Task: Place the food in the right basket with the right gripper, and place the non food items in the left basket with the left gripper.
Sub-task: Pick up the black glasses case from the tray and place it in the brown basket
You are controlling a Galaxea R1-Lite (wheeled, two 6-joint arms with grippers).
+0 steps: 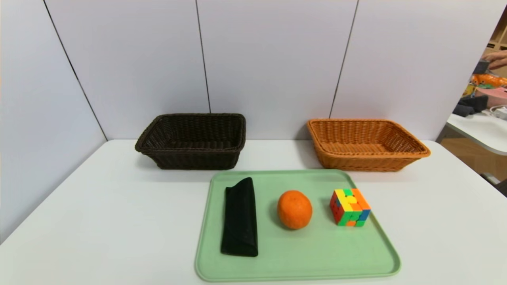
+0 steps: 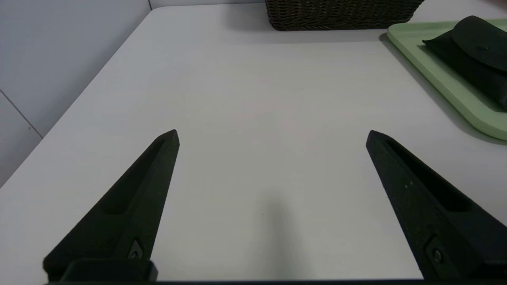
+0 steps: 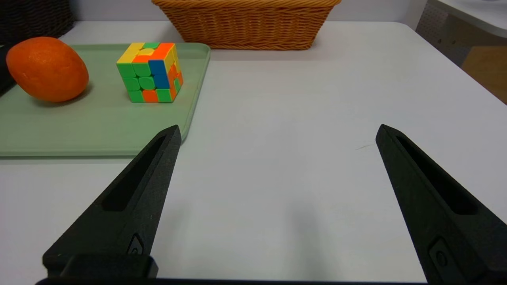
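On a green tray (image 1: 297,261) lie a black fabric pouch (image 1: 240,217), an orange fruit (image 1: 294,209) and a multicoloured puzzle cube (image 1: 349,207), from left to right. Behind the tray stand the dark brown left basket (image 1: 193,140) and the orange-tan right basket (image 1: 364,143). Neither arm shows in the head view. My left gripper (image 2: 272,136) hovers open over bare table left of the tray, with the pouch (image 2: 471,51) off to one side. My right gripper (image 3: 278,132) is open over bare table right of the tray, near the cube (image 3: 150,72) and fruit (image 3: 46,68).
The white table (image 1: 79,221) is backed by grey wall panels close behind the baskets. A second table with clutter (image 1: 485,118) stands beyond the right edge. The tray's edge (image 2: 443,79) lies near my left gripper, and the tray's corner (image 3: 190,118) near my right one.
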